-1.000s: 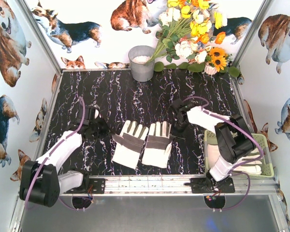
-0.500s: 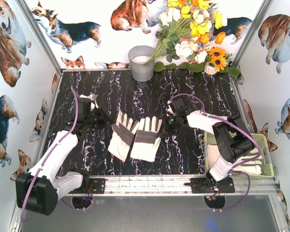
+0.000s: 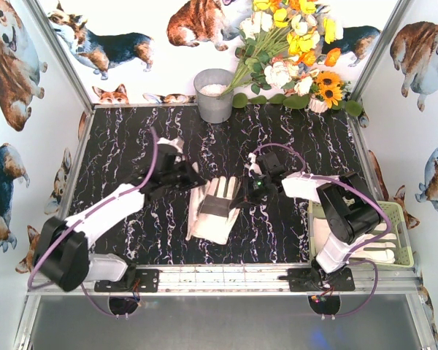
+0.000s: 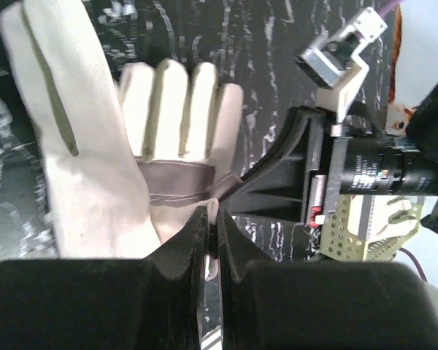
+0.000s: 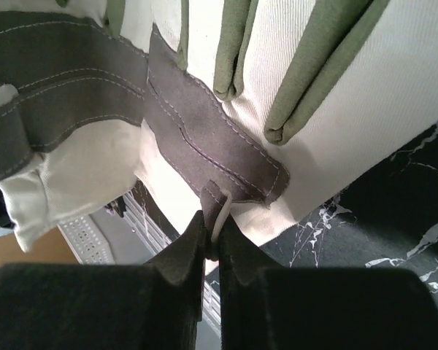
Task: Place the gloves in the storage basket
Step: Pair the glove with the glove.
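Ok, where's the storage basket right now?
In the top view the basket sits at the table's near right corner, partly hidden under the right arm, with a glove lying inside it.

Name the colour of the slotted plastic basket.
Pale yellow-green basket; top external view shows it best.
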